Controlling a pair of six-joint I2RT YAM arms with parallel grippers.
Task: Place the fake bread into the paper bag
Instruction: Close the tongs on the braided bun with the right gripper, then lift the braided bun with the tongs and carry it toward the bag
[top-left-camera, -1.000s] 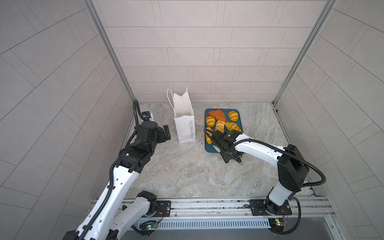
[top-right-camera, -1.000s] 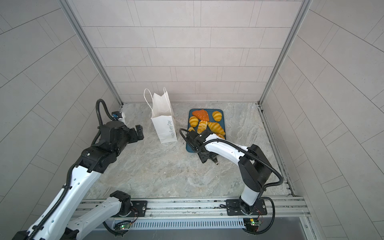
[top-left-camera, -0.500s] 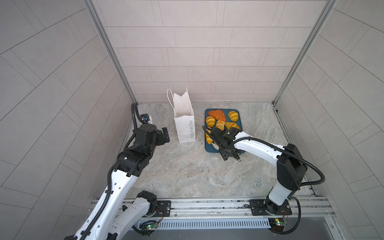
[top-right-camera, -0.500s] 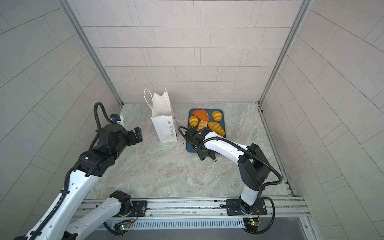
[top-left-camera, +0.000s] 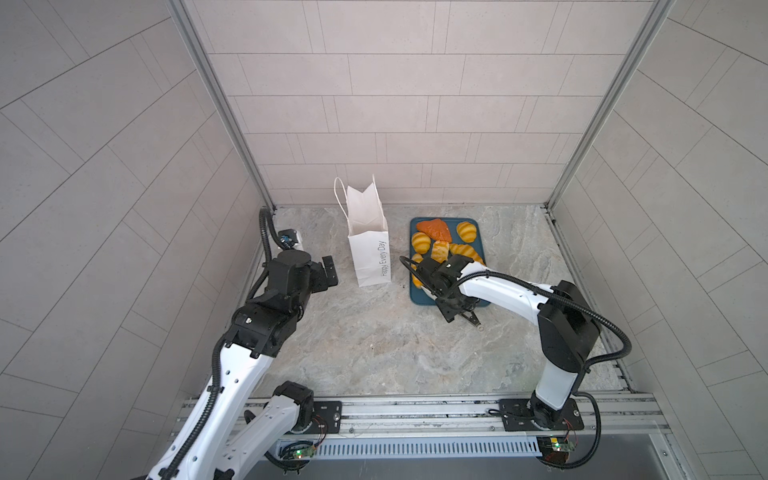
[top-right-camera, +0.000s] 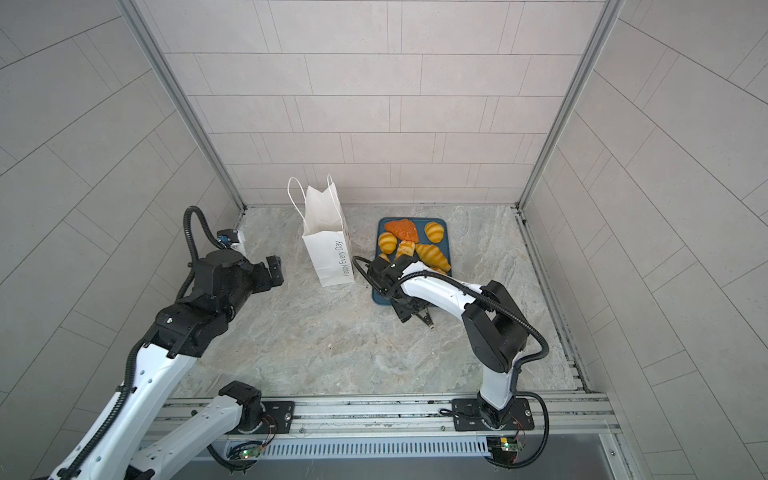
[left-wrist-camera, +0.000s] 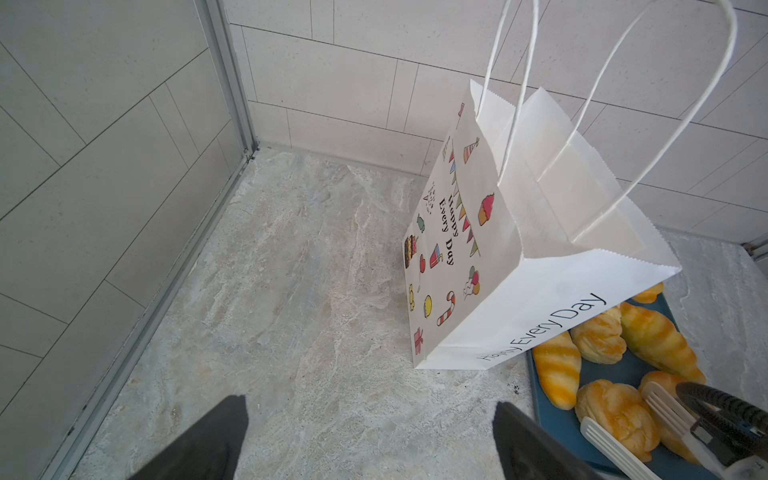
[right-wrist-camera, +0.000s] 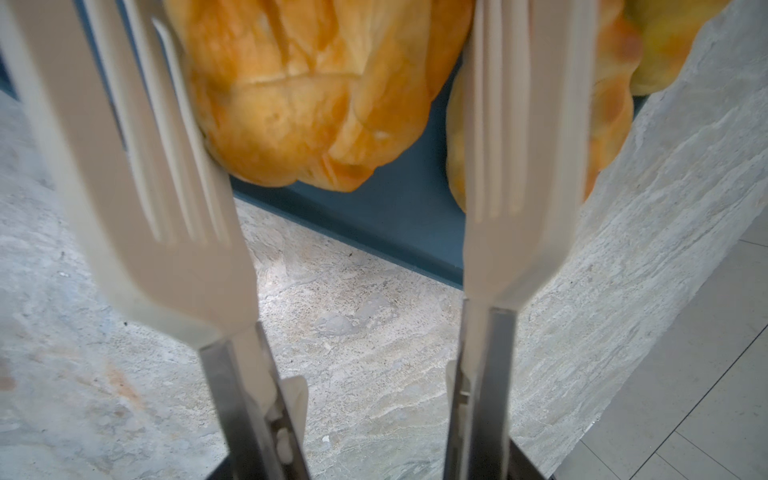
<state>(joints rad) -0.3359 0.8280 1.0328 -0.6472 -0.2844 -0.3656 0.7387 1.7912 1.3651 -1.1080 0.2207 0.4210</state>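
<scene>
Paper bag (top-left-camera: 368, 253): stands upright on the desk (top-left-camera: 374, 345), mouth open and cord handles up; it is just left of the tray (top-left-camera: 417, 296), with grey "Happy Every Day" lettering on the narrow side facing the robot
Fake bread (top-left-camera: 420, 242): glossy golden pieces and 1 orange-brown triangle (top-left-camera: 434, 229) lie close together on the teal tray
Tongs (right-wrist-camera: 137, 174): white and slotted, the 2 blades stand apart on either side of a golden roll (right-wrist-camera: 307, 95) near the tray's front edge; 1 blade touches the roll, and contact on the other side cannot be told
Right pincer (top-left-camera: 454, 308): clamped on the tongs' metal arms, low over the tray's front edge
Left pincer (left-wrist-camera: 370, 449): jaws wide apart and holding nothing, it hovers left of the paper bag, apart from it
</scene>
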